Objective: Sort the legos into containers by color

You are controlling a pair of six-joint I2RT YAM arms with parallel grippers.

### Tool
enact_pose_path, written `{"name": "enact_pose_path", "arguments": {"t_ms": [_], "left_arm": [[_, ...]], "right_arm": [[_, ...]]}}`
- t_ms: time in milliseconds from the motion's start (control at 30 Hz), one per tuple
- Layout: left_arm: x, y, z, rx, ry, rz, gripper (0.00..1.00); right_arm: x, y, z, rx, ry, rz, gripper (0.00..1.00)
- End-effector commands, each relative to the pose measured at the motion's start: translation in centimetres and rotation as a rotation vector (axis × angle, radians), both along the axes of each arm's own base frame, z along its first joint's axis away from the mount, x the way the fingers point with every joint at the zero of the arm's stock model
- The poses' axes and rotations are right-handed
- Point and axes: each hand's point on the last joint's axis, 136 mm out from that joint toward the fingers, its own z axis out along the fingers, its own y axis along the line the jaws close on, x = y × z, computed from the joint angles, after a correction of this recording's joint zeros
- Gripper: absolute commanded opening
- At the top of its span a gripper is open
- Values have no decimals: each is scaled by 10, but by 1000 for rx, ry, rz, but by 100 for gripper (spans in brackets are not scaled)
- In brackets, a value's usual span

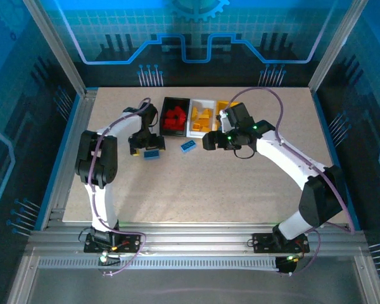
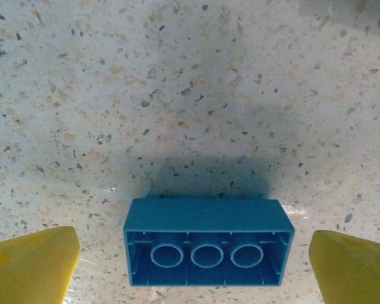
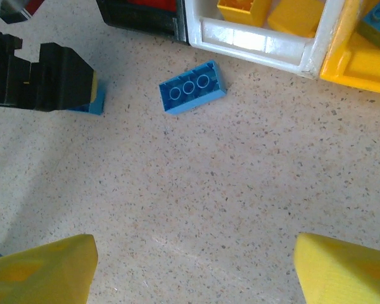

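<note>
The left gripper and right gripper gape, only the left seemingly low.

Three containers are ranged along the table's far edge; before them a lego is laid, a second lego to its left.

Tabletop: pale, speckled, rectangular. Three open bins stand side by side in a row at the middle of the far edge: black bin on the left, white bin in the middle, yellow bin on the right. Two loose pieces lie on the bare surface just in front of the row. One blue brick lies hollow underside up before the white bin. A second blue brick lies to its left, apart.
</note>
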Motion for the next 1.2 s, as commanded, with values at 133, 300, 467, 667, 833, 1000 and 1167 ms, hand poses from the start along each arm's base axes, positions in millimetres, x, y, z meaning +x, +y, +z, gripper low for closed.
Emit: {"name": "enact_pose_path", "arguments": {"t_ms": [133, 300, 467, 667, 833, 1000, 1167], "left_arm": [[8, 6, -16, 12, 40, -13, 88], [8, 3, -21, -5, 46, -12, 76], [5, 1, -19, -21, 53, -10, 64], [5, -13, 9, -110, 10, 14, 60], [22, -48, 57, -320, -87, 78, 59], [48, -95, 105, -571, -163, 172, 59], [75, -152, 138, -685, -210, 152, 59]], "right_arm": [[10, -1, 21, 11, -58, -27, 82], [11, 3, 20, 6, -57, -29, 81], [12, 8, 18, -1, -55, -21, 80], [8, 5, 13, -26, -59, -13, 81], [3, -15, 13, -9, -67, -75, 81], [-11, -38, 19, 18, -102, -139, 81], [-35, -51, 24, 63, -128, -178, 81]]}}
